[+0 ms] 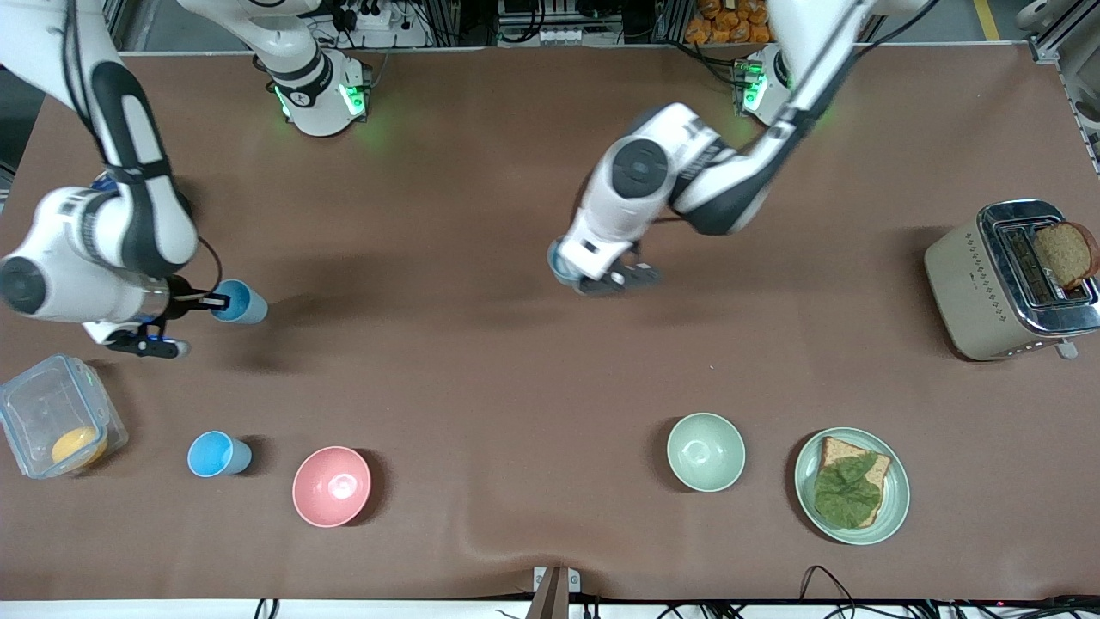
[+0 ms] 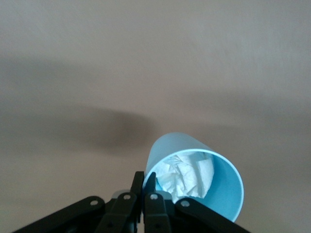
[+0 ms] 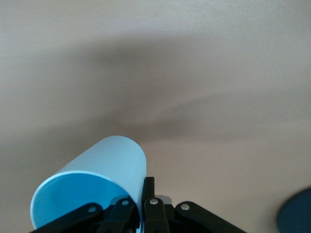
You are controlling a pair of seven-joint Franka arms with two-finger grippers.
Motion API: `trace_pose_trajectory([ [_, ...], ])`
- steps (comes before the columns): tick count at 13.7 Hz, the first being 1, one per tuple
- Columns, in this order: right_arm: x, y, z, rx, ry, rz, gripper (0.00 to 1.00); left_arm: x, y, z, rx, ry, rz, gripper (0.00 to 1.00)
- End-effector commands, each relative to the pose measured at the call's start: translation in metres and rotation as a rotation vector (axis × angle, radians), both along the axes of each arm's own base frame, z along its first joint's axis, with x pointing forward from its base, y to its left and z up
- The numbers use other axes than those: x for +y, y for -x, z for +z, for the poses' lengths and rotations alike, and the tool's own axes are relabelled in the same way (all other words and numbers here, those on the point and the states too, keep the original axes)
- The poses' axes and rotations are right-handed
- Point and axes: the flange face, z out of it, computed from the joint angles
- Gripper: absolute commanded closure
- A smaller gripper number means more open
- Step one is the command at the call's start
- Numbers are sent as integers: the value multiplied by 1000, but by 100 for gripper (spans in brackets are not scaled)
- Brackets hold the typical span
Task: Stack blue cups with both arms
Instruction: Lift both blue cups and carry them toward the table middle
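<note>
My right gripper (image 1: pixel 206 302) is shut on the rim of a sky blue cup (image 1: pixel 241 303) and holds it roughly upright over the table toward the right arm's end. In the right wrist view the gripper (image 3: pixel 143 187) pinches this cup's (image 3: pixel 97 179) wall. My left gripper (image 1: pixel 574 273) is over the middle of the table, shut on the rim of a duller blue cup (image 1: pixel 556 260) mostly hidden under the hand. In the left wrist view the gripper (image 2: pixel 145 182) pinches that cup (image 2: pixel 218 194), which has crumpled white paper (image 2: pixel 187 174) inside. Another sky blue cup (image 1: pixel 219 454) stands upright on the table.
A clear box (image 1: pixel 34 404) with something orange inside stands beside the standing cup. A pink bowl (image 1: pixel 332 486), a pale green bowl (image 1: pixel 705 451) and a green plate (image 1: pixel 899 503) with bread and a leaf lie near the front edge. A toaster (image 1: pixel 971 292) holds a bread slice.
</note>
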Motion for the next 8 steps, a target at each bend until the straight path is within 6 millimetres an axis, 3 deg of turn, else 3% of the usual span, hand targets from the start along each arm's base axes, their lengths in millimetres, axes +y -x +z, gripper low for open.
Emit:
trace_pose_trajectory([
  [1, 18, -17, 52, 22, -50, -24, 100, -29, 21, -32, -30, -39, 43, 100],
  [3, 38, -25, 72, 26, -65, -41, 100, -42, 32, -58, -62, -59, 65, 100],
  [5, 71, -27, 85, 24, -66, -71, 100, -49, 36, -79, -66, -37, 88, 100],
  [8, 136, -21, 102, 29, -41, -119, 100, -59, 45, -92, -67, -14, 102, 100],
])
